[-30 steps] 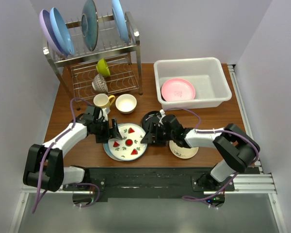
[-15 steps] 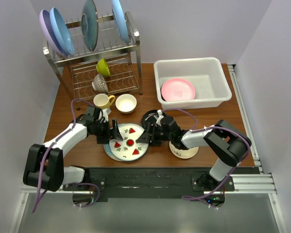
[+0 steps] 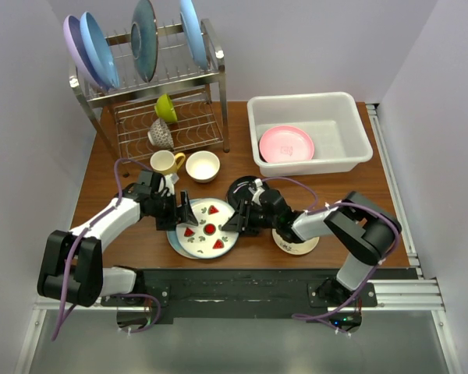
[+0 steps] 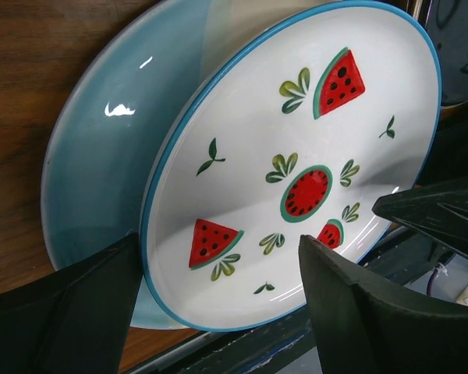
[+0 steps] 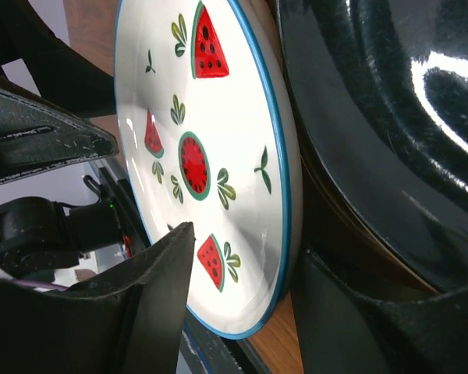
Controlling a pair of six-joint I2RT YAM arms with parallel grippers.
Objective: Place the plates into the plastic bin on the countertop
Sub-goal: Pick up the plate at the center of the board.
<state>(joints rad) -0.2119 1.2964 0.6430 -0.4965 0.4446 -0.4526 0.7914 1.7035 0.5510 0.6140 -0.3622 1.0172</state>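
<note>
A white plate with red fruit slices [image 3: 208, 228] lies on a teal-and-cream plate [image 3: 174, 240] near the countertop's [image 3: 125, 241] front edge. My left gripper [image 3: 181, 212] is open at the plate's left rim, its fingers [image 4: 78, 312] set wide on either side of that rim [image 4: 218, 249]. My right gripper [image 3: 235, 223] is open around the right rim [image 5: 246, 245], one finger over the plate's face, the other outside the edge. A glossy black plate [image 3: 246, 189] lies just behind, and a small cream plate [image 3: 296, 243] sits under the right arm. A pink plate [image 3: 286, 144] lies in the white plastic bin [image 3: 312, 101].
A steel wire rack [image 3: 171, 78] at the back left holds large blue, lilac and dark teal plates [image 3: 144, 39] and two cups. A yellow mug [image 3: 165, 161] and a cream bowl [image 3: 203, 165] stand right behind the left gripper.
My right gripper has slid left onto the fruit plate's right rim and its jaws have narrowed. The left gripper has stayed at the left rim, still open.
</note>
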